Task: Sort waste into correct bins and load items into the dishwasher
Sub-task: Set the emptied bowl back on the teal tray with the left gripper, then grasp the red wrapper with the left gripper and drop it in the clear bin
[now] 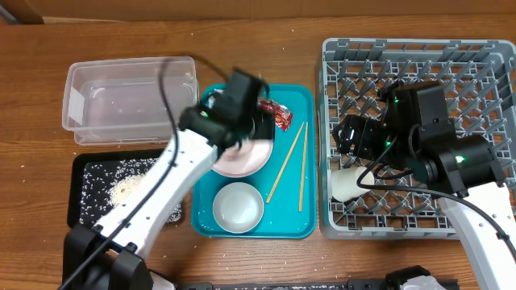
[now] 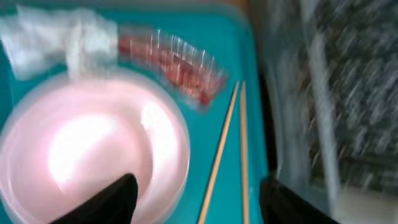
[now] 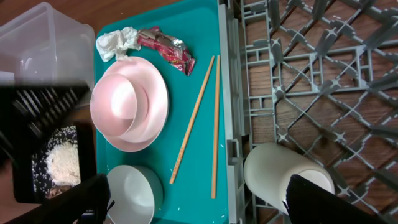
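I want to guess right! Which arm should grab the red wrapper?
Left. The left pincer hovers open over the teal tray by the red wrapper; the right pincer is over the grey rack.

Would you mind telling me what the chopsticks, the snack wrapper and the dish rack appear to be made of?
The chopsticks look like pale bare wood: matte tan, thin and straight. The snack wrapper seems to be red foil or metallised film, its crinkles glinting silver. The dish rack appears moulded grey plastic, with uniform matte lattice and pegs.
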